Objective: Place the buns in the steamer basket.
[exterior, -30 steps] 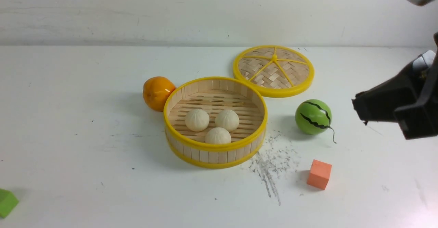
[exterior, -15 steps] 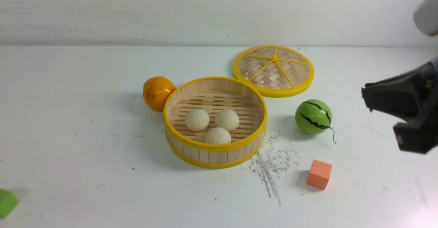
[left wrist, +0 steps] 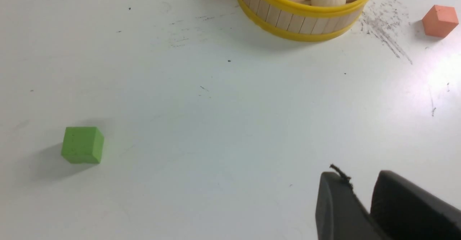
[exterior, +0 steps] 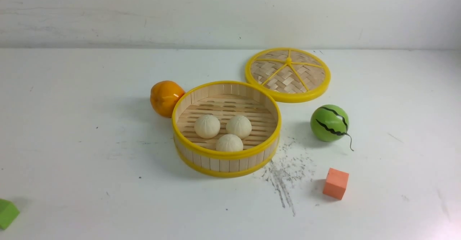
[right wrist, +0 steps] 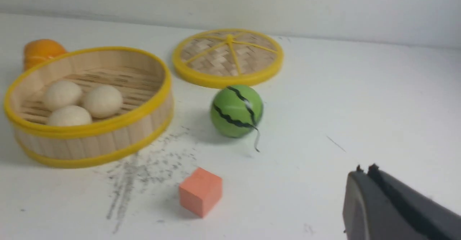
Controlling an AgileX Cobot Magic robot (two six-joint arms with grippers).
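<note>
Right claw (right wrist: pixel 364 173) first: the two black fingers are pressed flat together, just a dark seam between them, and there's nothing in it. It hangs over bare counter (exterior: pixel 72 143). The left claw (left wrist: pixel 362 186) has its tips a little apart, a thin sliver of white showing between them, and it's empty too. It's also over bare counter, well away from everything. From the front you can't see either claw at all.

Working outward from there, the nearest thing on the right claw's side is a small orange cube (exterior: pixel 336 183). On the left claw's side there's a green cube (exterior: pixel 6 213), way off on its own.

The steamer basket (exterior: pixel 226 156) sits mid-counter, and all three buns (exterior: pixel 207 126) are inside it on the slatted floor. They're bunched in a tight triangle toward the 6 o'clock side: two side by side, and one nearer the front rim.

Taking the basket as the clock centre:
- The orange (exterior: pixel 165 98) is at 10 o'clock, snug against the wall.
- The woven lid (exterior: pixel 288 72) lies flat at 1 o'clock, with its rim right up against the basket's.
- The striped melon ball (exterior: pixel 329 123) is at 3 o'clock, standing clear.
- The orange cube is around 4 o'clock.
- The green cube is out at 8 o'clock.
- Grey scuff marks (exterior: pixel 284 171) smear the counter between the basket and the orange cube.
</note>
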